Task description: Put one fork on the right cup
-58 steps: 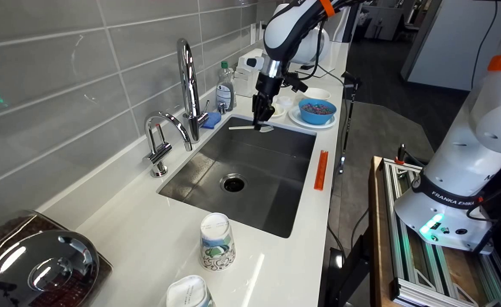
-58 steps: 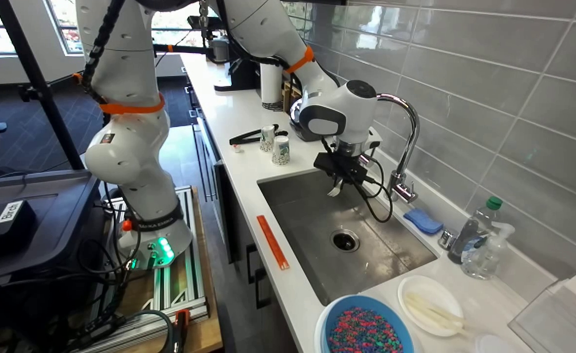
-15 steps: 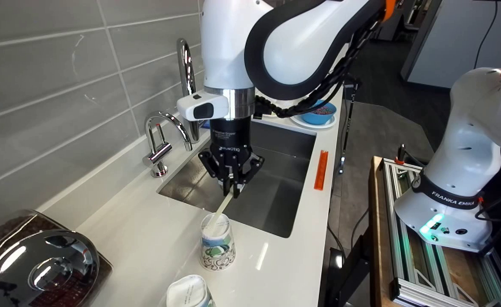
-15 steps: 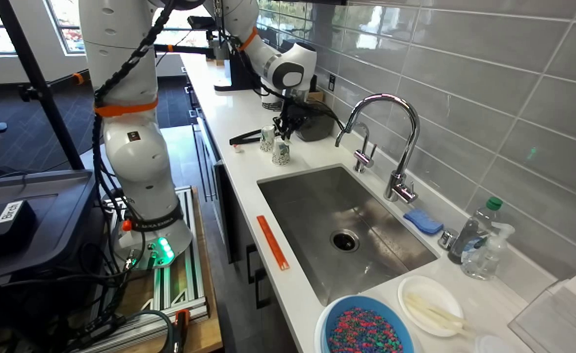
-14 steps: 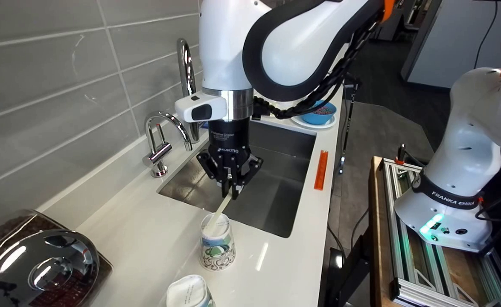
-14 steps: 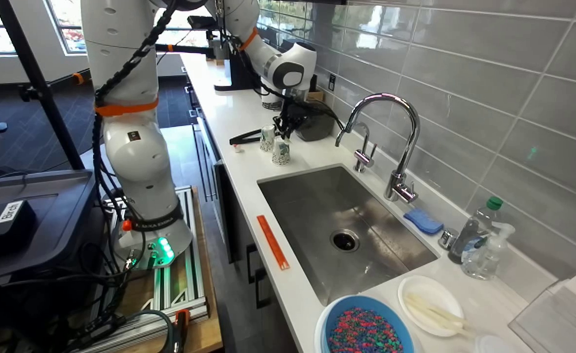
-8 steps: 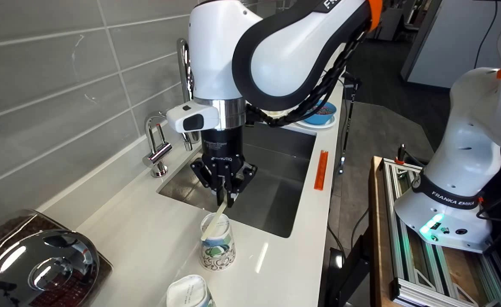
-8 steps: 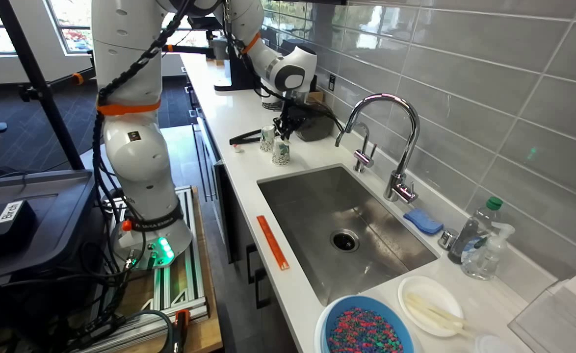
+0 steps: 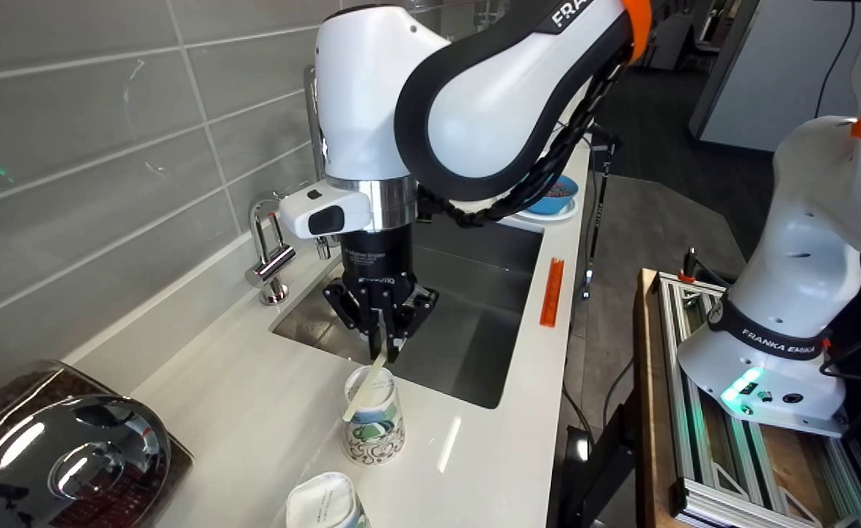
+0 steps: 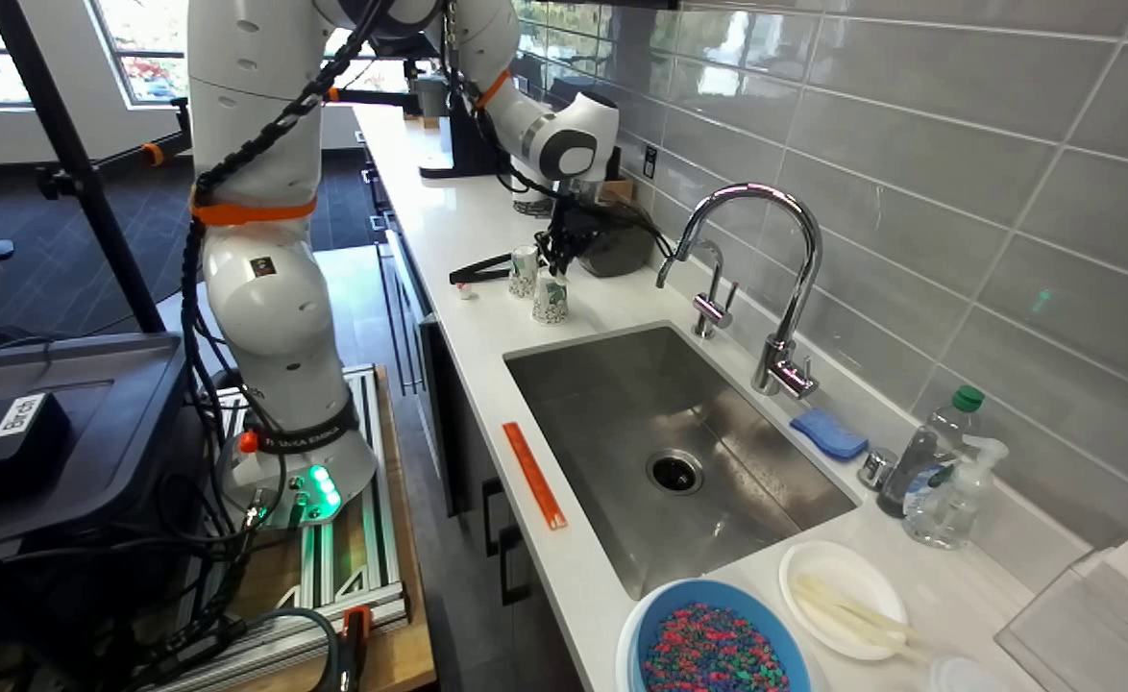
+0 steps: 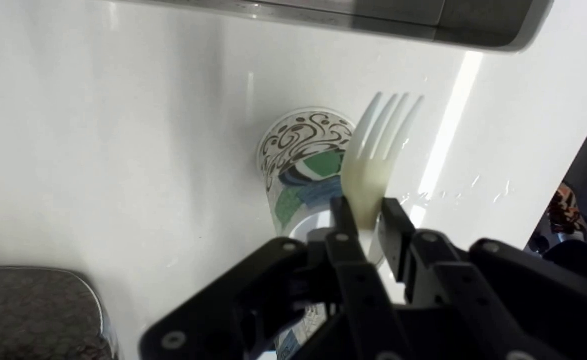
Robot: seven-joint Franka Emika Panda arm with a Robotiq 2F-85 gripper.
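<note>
The right cup, white with a teal-green pattern, stands upside down on the counter by the sink in both exterior views. It also shows in the wrist view. My gripper is shut on the pale cream fork. In the wrist view, the gripper pinches the fork below its tines, which point toward the sink. In an exterior view the tilted handle slopes down across the cup's upturned base; I cannot tell whether it touches. The gripper is above the cup on its sink side.
The plainer cup stands beyond the right cup, away from the sink. A jar with a shiny lid is near the wall. The steel sink, a small tap and an orange-red strip are around. A plate holds more pale utensils.
From the far end of the sink, my gripper has carried the fork over to the right cup. In the last second it has sunk slightly, and the handle's end moved past the cup's base edge.
</note>
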